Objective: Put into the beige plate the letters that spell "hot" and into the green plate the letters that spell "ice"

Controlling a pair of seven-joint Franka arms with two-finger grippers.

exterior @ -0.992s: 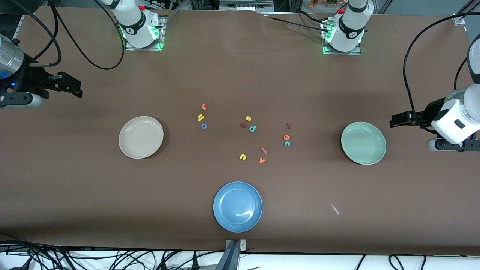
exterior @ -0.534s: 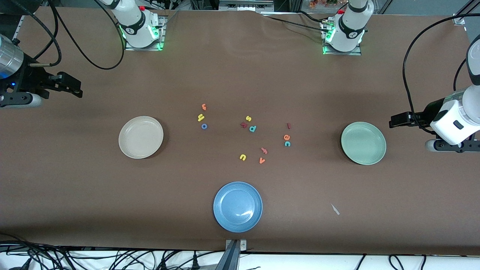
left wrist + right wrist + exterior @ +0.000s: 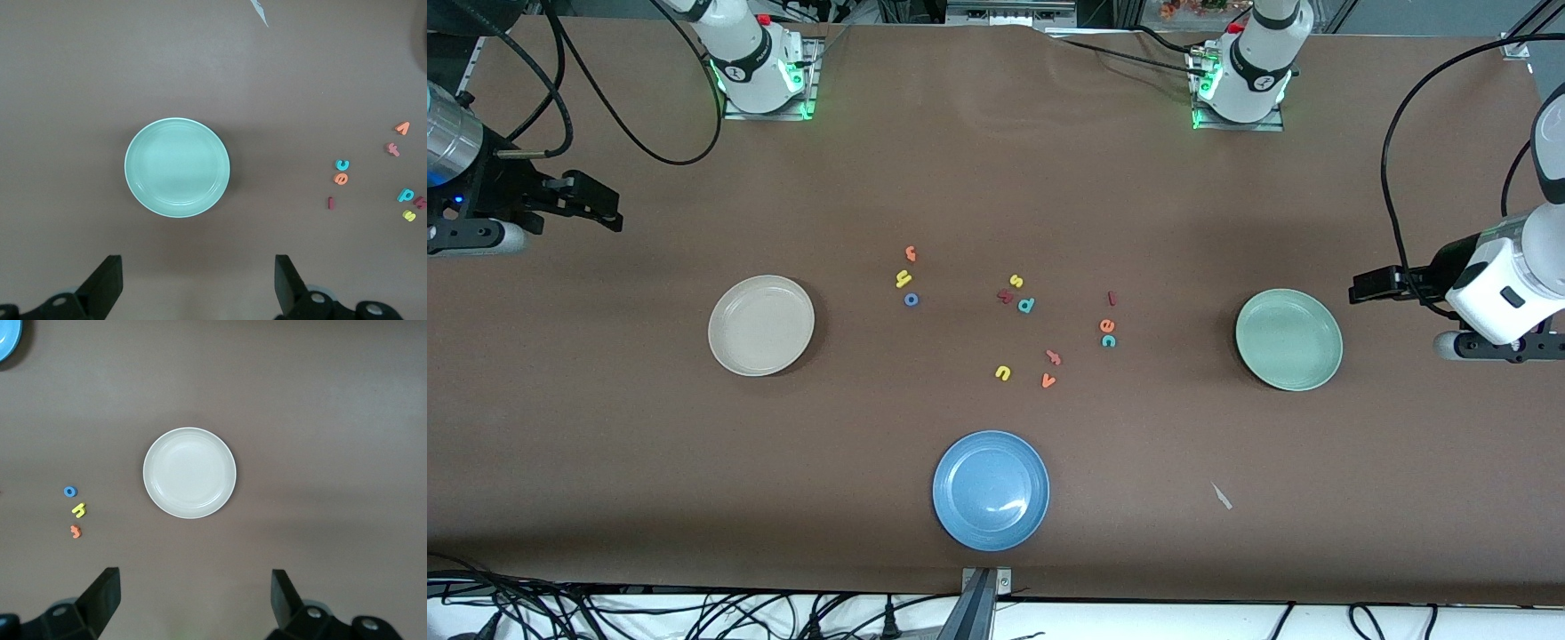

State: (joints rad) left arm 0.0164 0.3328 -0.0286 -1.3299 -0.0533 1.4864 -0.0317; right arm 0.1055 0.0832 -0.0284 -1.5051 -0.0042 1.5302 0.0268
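Front view: h (image 3: pixel 904 279), o (image 3: pixel 911 300), t (image 3: pixel 910 253) clustered near beige plate (image 3: pixel 761 324); i (image 3: pixel 1112 299), e (image 3: pixel 1106 325), c (image 3: pixel 1108 340) near green plate (image 3: pixel 1288 339). Risk of mispick: e and c nearly touching. Brown tabletop (image 3: pixel 996 178), cables at edges.

Left wrist view: left pincer (image 3: pixel 197 283) spread, empty, over tabletop beside green plate.

Right wrist view: right pincer (image 3: pixel 195 600) spread, empty, beside beige plate.

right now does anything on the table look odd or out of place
One thing: a small pale scrap lies alone on the table, nearer the front camera than the green plate; it looks like litter, unlike the letters. All three plates sit flat and empty.
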